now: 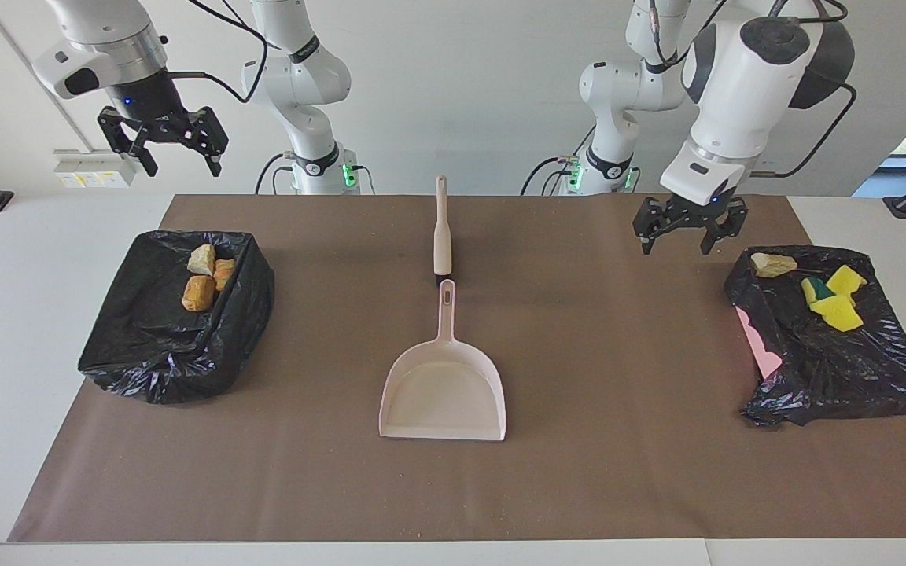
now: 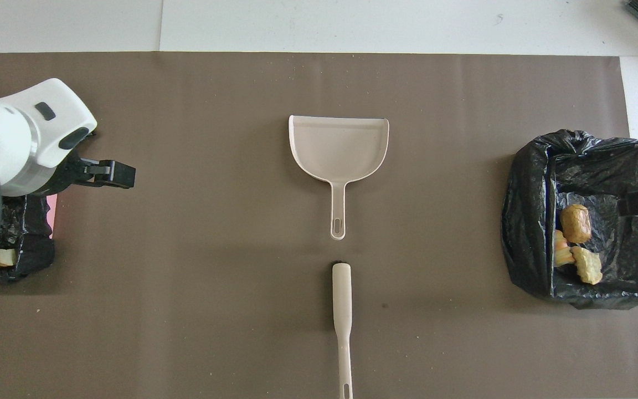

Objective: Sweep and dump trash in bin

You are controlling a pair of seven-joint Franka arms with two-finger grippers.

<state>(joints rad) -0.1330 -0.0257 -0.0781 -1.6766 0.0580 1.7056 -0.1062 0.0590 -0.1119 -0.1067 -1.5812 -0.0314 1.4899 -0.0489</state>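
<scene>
The trash lies in two black-bagged bins. The bin at the right arm's end (image 1: 146, 354) holds a pale tan lump (image 1: 201, 259) and two orange-brown bread pieces (image 1: 198, 292); they also show in the overhead view (image 2: 575, 223). The bin at the left arm's end (image 1: 830, 377) holds a tan lump (image 1: 773, 264), yellow sponge wedges (image 1: 837, 312) and a green-backed one (image 1: 815, 289). My left gripper (image 1: 675, 248) is open and empty, raised over the mat beside its bin. My right gripper (image 1: 184, 169) is open and empty, raised high near its bin.
A beige dustpan (image 1: 443, 393) lies mid-mat, its handle toward the robots. A beige brush (image 1: 442, 228) lies in line with it, nearer the robots. Fine crumbs dot the brown mat (image 1: 618, 472). A pink wall (image 1: 760, 346) shows under the bag at the left arm's end.
</scene>
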